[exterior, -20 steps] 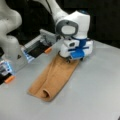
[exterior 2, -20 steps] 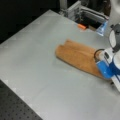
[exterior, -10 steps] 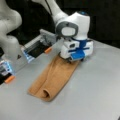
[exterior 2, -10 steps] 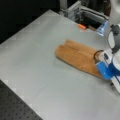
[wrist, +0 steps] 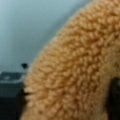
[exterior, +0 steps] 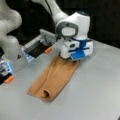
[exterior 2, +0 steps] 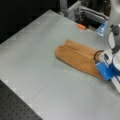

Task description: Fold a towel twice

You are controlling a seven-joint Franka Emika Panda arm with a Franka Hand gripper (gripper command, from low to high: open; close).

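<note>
Little moved; jaws (exterior: pixel 71 58) grip state unclear, at towel (exterior: pixel 53 78) end, grey table (exterior 2: pixel 37 62).

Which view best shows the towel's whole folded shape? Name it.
A front view shows the towel whole, a long folded strip unobstructed, gripper at one end. In a front view the gripper covers one end. The wrist view shows mostly terry pile.

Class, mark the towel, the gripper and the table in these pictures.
towel (exterior: pixel 56 77): a front view, middle of the folded strip.
gripper (exterior: pixel 71 58): a front view, lower end, at the towel's far end.
table (exterior 2: pixel 37 60): a front view, bare surface.
</note>
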